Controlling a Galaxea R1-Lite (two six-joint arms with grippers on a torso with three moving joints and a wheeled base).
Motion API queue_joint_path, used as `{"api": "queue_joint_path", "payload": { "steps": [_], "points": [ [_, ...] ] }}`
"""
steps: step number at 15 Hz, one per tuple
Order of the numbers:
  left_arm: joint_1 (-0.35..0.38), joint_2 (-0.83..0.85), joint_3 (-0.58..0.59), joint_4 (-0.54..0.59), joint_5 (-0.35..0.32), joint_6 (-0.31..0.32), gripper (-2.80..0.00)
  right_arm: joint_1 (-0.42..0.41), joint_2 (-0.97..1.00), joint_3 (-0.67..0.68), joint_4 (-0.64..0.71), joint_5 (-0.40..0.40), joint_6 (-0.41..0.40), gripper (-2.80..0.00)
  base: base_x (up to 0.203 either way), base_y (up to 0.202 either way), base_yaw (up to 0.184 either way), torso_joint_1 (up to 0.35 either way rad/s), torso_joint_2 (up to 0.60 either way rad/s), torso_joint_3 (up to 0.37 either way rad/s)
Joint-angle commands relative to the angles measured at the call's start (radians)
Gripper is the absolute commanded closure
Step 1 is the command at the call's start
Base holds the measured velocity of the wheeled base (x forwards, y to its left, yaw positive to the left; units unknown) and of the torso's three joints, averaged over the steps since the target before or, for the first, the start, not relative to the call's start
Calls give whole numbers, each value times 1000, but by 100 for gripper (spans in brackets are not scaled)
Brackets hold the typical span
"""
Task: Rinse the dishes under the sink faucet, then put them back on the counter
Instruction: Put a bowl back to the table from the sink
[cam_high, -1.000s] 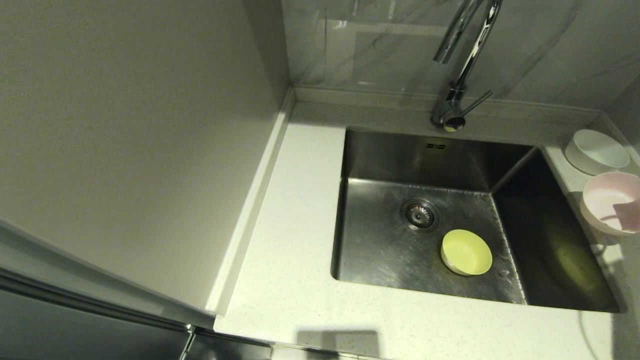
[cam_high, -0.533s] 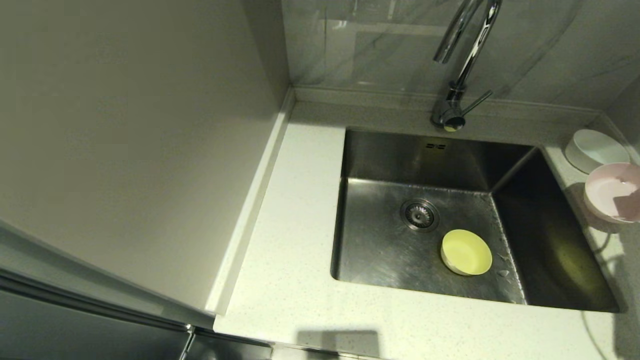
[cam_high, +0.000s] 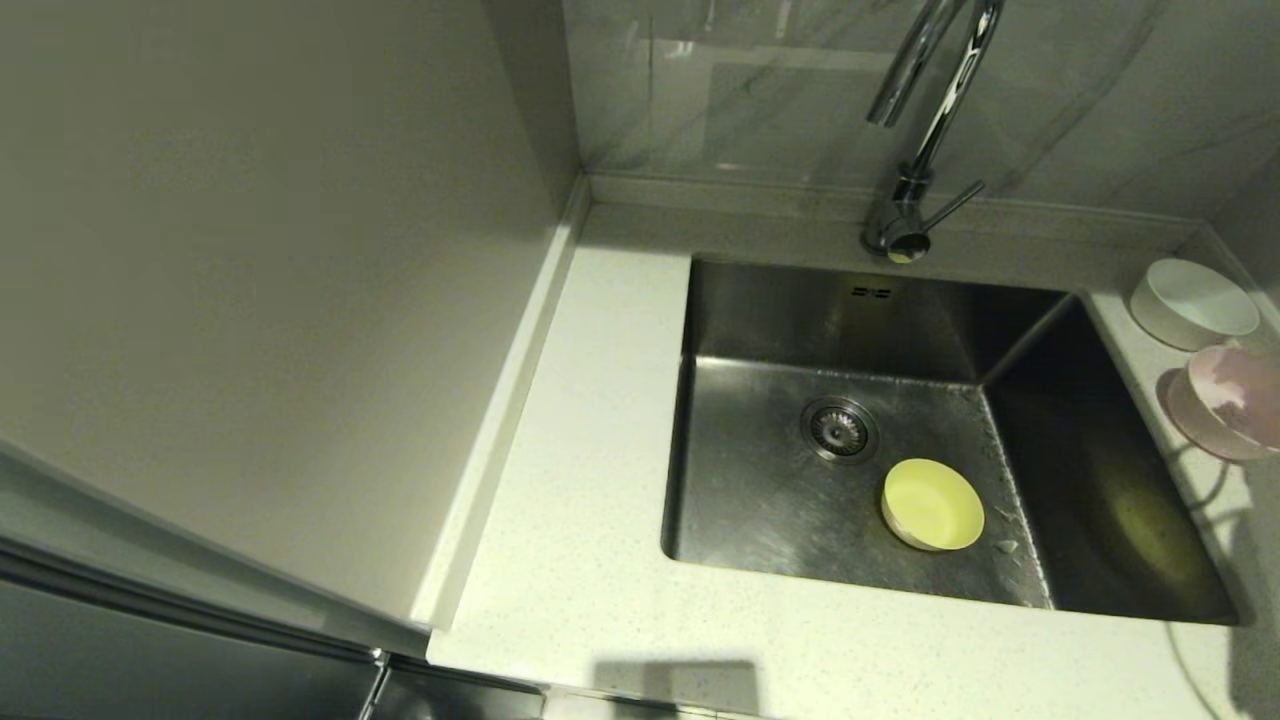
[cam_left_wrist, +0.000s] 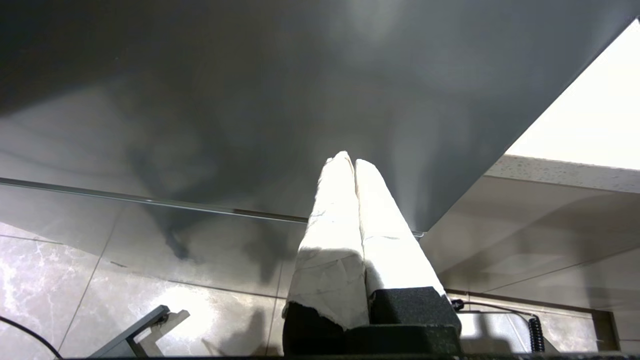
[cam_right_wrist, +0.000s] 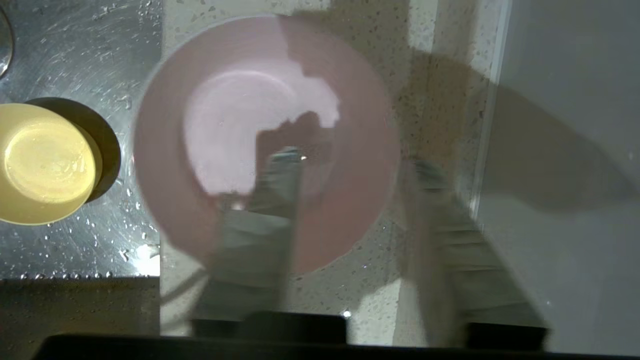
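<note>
The pale pink bowl (cam_high: 1228, 402) is at the right of the sink (cam_high: 760, 520), over the counter (cam_high: 590, 450), tipped toward the right edge. My right gripper (cam_right_wrist: 350, 165) is open and straddles the pink bowl's (cam_right_wrist: 240, 115) rim, with one finger inside and one outside; the fingers look smeared. The yellow-green bowl (cam_high: 932, 505) lies upright on the wet sink floor near the drain (cam_high: 839, 428). Behind the pink one, the white bowl (cam_high: 1193, 300) rests on the counter. The chrome faucet (cam_high: 925, 130) rises behind the sink. My left gripper (cam_left_wrist: 348, 160) is shut and empty, parked below the counter.
A tall grey panel (cam_high: 270, 280) walls off the left side of the counter. Grey marbled tiles (cam_high: 760, 90) back the sink. A side wall (cam_right_wrist: 565, 150) stands close beside the pink bowl. Water drops speckle the sink floor (cam_right_wrist: 100, 30).
The pink bowl has tipped, showing less of its inside. The other two bowls have not moved.
</note>
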Motion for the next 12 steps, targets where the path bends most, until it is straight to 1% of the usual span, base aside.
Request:
{"api": "queue_joint_path", "payload": {
  "steps": [1,4,6,8,10,12],
  "points": [
    [0,-2,0,0,0,-1,0,0,1,0,0,4,-4,-280,0,0,0,0,0,0],
    [0,-2,0,0,0,-1,0,1,-2,4,-39,8,-1,-280,0,0,0,0,0,0],
    [0,-2,0,0,0,-1,0,9,-13,4,-41,23,0,-280,0,0,0,0,0,0],
    [0,-2,0,0,0,-1,0,43,-45,11,-38,66,-1,-280,0,0,0,0,0,0],
    [0,-2,0,0,0,-1,0,123,-84,34,-37,90,0,-280,0,0,0,0,0,0],
    [0,-2,0,0,0,-1,0,230,-130,58,-39,92,1,-280,0,0,0,0,0,0]
  ]
}}
